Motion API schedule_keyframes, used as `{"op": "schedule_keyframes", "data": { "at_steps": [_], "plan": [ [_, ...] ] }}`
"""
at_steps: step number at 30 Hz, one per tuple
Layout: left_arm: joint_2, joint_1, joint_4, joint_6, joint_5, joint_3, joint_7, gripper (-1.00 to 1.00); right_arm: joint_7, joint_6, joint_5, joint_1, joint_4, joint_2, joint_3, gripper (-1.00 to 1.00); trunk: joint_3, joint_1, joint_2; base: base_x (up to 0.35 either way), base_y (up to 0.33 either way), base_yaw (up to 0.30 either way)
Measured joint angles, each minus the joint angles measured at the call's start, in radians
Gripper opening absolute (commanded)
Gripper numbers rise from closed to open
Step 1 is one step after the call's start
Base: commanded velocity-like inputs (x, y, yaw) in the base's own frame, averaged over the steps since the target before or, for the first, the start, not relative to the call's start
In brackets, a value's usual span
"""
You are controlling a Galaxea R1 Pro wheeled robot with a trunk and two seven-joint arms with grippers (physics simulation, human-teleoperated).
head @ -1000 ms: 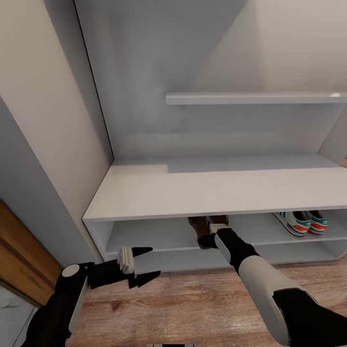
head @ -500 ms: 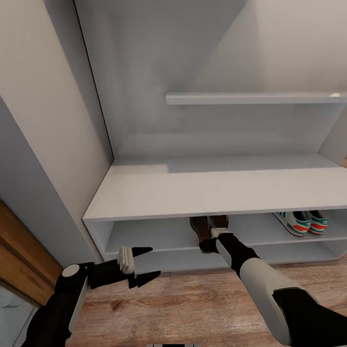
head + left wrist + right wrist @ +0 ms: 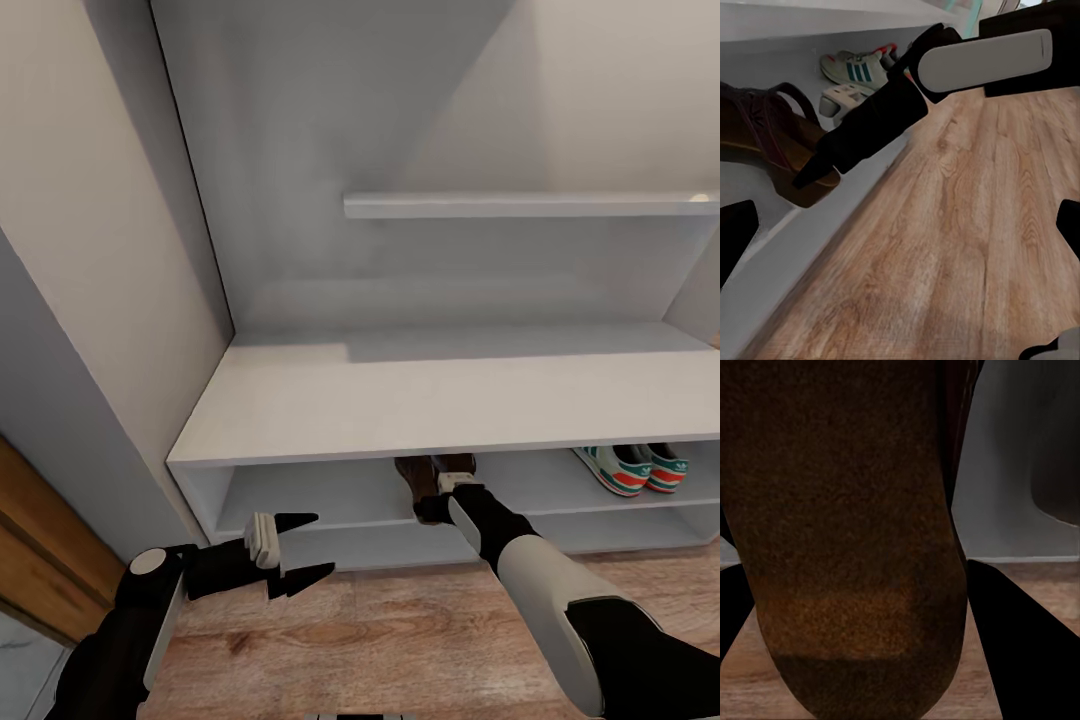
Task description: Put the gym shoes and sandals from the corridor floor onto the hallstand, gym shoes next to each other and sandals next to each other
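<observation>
- Nearest the robot's body, the left gripper (image 3: 300, 548) hangs released and empty over the light brown wood-grain plank floor (image 3: 400, 630), just in front of the rack's lower edge; it plays no part in this step and is best kept where it is, clear of the right arm's path.
- Further forward, the right gripper (image 3: 432, 507) reaches into the upper open slot of the wide pale grey-white hallstand (image 3: 450, 395). Its 2 dark fingers (image 3: 1009, 637) flank the heel end of a dark brown leather sandal with a tan footbed (image 3: 847, 532); whether they clench it or merely bracket it I cannot tell, since the contact faces are hidden.
- Beside that sandal, the left wrist view shows a strapped brown sandal (image 3: 772, 146) on the shelf with its end overhanging the front lip; I cannot tell if it is the same 1 or its partner. To do this step well, I would push the sandal deeper so no part overhangs, set it parallel and close to its pair, then open the jaws and draw straight back out without dragging it.
- Farthest along the same shelf, the 2 cream-white sneakers with green stripes and red-orange heel tabs (image 3: 630, 467) sit side by side, well apart from the sandals and needing no correction.
</observation>
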Motion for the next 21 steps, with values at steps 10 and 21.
{"op": "schedule_keyframes", "data": {
  "at_steps": [10, 21],
  "plan": [
    [0.0, 0.0, 0.0, 0.0, 0.0, -0.01, 0.0, 1.0, 0.0, 0.0, 0.0, 0.0, 0.0, 0.0, 0.0, -1.0, 0.0, 0.0, 0.0, 0.041, 0.0, 0.0],
    [0.0, 0.0, 0.0, 0.0, 0.0, -0.012, 0.0, 1.0, 0.0, 0.0, 0.0, 0.0, 0.0, 0.0, 0.0, -1.0, 0.0, 0.0, 0.0, 0.039, 0.0, 0.0]
  ]
}}
